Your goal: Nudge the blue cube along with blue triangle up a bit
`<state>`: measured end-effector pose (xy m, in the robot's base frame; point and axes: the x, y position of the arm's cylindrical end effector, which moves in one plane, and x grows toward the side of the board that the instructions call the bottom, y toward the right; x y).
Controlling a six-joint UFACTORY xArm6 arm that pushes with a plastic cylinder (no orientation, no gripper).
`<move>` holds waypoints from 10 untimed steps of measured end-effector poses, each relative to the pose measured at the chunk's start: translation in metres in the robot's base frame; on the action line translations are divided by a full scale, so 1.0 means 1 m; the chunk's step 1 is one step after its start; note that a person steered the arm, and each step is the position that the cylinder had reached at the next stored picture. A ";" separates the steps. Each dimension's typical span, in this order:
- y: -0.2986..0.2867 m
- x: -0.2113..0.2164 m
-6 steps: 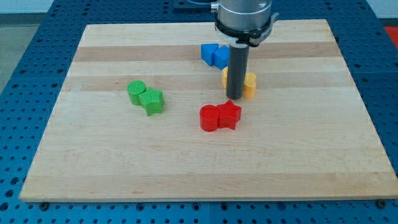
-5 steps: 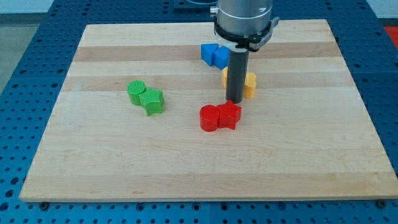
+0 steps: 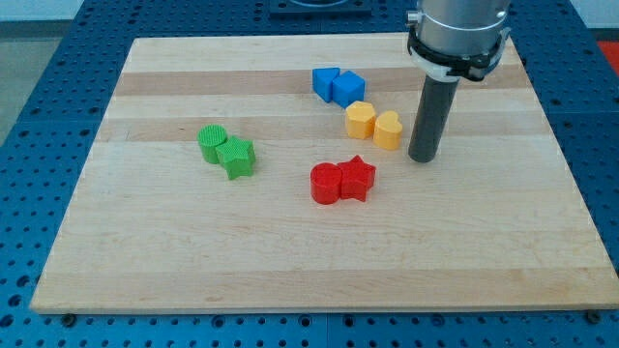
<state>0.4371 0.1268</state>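
Observation:
The blue cube (image 3: 349, 88) and the blue triangle (image 3: 325, 83) sit touching side by side near the view's top centre of the wooden board (image 3: 193, 261). My tip (image 3: 422, 157) rests on the board to the right of and below them, just right of the two yellow blocks (image 3: 373, 125). The tip touches no block.
Two yellow blocks lie just below the blue pair. A red cylinder (image 3: 326, 183) and a red star (image 3: 357, 179) sit together below centre. A green cylinder (image 3: 213, 142) and another green block (image 3: 237, 157) sit together at the left.
My tip has moved to the right, from in front of the yellow blocks to their right side. No block has moved.

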 end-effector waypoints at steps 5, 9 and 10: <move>-0.046 -0.088; -0.103 -0.114; -0.115 -0.096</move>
